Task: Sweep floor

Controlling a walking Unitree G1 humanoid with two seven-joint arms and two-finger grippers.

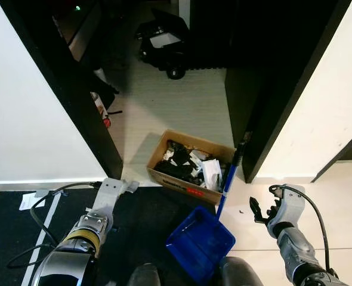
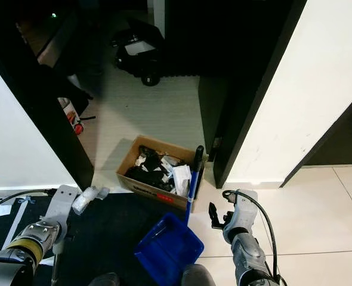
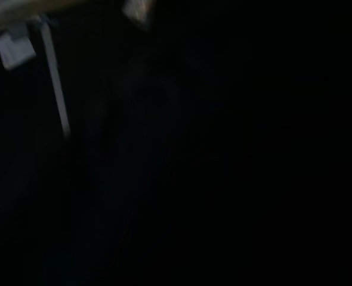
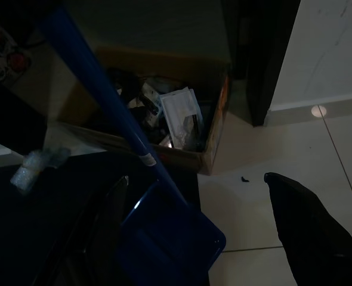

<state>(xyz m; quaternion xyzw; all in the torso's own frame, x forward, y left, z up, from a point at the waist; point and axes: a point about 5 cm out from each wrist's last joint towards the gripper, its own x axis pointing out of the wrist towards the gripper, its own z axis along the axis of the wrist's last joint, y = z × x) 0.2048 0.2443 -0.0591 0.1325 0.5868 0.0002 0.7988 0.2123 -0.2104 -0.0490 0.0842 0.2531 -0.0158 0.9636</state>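
While right gripper point(image 1: 261, 210) hangs spread, dustpan point(image 1: 200, 242) abuts red-printed box point(image 1: 188, 165); lettering unreadable.

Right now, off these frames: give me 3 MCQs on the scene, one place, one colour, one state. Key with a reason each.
1. Where does the dustpan sit?
A. inside the cardboard box
B. on the floor in front of the cardboard box
C. leaning on the white wall

2. What colour is the dustpan?
A. red
B. green
C. blue

3. What state is the cardboard box in?
A. taped shut
B. open with mixed items in it
C. flattened

Answers:
1 B: the pan lies on the floor on the robot's side of the box, its handle rising past the box's edge.
2 C: pan and handle are blue.
3 B: the top is open and black and white clutter shows inside.
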